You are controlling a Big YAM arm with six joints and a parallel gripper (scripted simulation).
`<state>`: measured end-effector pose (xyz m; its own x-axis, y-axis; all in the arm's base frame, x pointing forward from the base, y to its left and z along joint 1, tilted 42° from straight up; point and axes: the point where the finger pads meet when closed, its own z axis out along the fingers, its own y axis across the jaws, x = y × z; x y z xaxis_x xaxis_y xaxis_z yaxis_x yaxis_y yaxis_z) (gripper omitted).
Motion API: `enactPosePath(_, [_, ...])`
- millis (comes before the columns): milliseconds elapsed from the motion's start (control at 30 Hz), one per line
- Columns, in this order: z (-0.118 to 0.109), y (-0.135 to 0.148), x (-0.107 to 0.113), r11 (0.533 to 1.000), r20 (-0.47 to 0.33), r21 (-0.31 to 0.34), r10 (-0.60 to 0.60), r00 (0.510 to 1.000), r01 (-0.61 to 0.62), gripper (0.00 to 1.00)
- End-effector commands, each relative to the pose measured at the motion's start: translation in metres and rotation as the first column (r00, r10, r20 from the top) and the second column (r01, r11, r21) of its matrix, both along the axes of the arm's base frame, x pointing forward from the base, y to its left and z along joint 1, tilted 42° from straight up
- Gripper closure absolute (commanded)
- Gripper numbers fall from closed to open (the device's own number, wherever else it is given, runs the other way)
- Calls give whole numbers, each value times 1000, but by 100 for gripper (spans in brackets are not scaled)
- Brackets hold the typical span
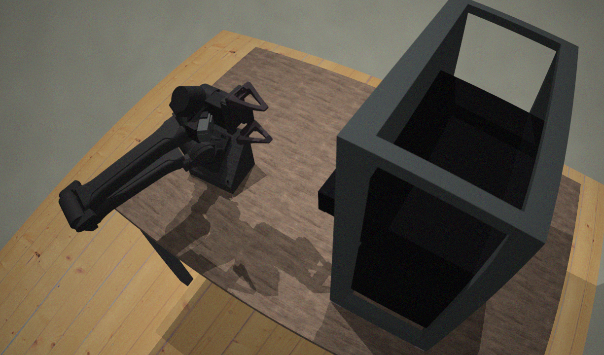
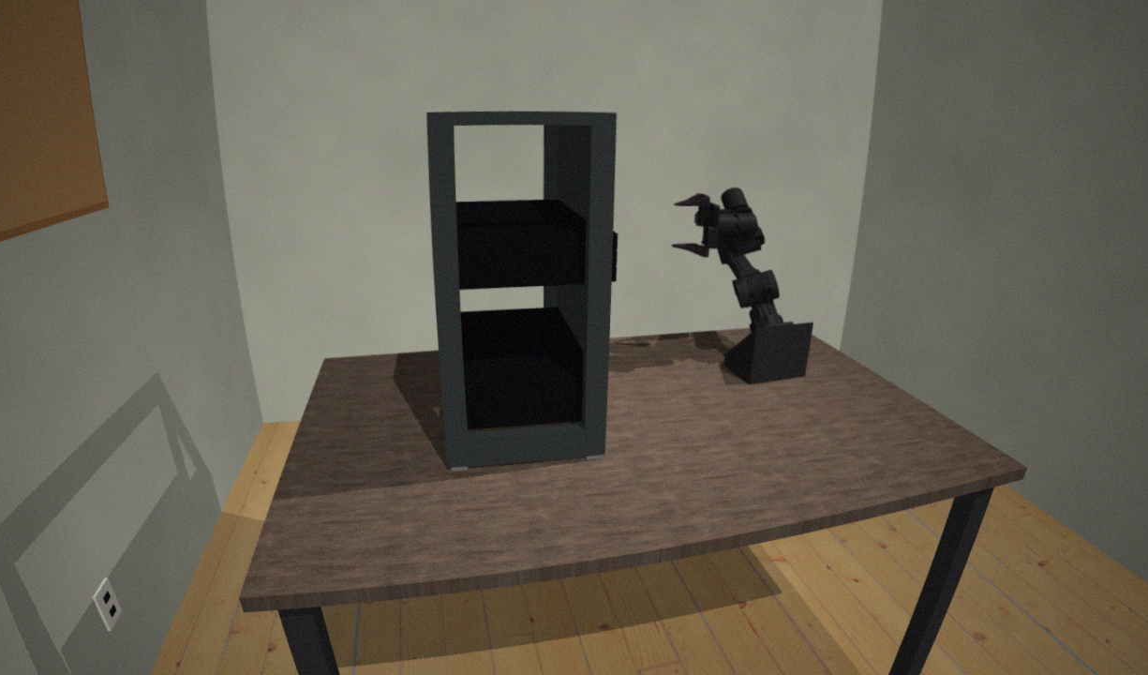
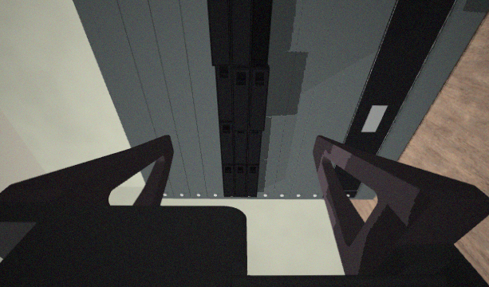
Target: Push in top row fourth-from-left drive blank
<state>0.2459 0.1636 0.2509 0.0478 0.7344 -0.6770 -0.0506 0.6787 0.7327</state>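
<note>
My gripper [image 2: 693, 225] is hanging spread wide with nothing in it, pointing at the front of the rack [image 2: 440, 285] but well apart from it. In the wrist view the dark strip of drive blanks [image 3: 240, 119] is showing between my fingers. The rack is standing upright on the table [image 2: 728, 470].

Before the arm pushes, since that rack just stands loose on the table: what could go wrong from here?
1. The rack is tall on a narrow foot, and the open pincer hangs high, apart from it; a hard push up there might tip or slide it.
2. In the wrist view the drive blanks sit packed together, so wide-spread fingers could press a neighbour.
</note>
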Motion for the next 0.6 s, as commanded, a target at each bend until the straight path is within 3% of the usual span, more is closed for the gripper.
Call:
enactPosePath(0, [9,5,-1,999,13,39,11,1000,-11,0])
enactPosePath(267, [9,5,-1,999,13,40,9,1000,-10,0])
enactPosePath(367, [28,9,11,997,29,71,-7,1000,5,0])
enactPosePath(567, [29,10,31,998,34,69,-7,999,5,0])
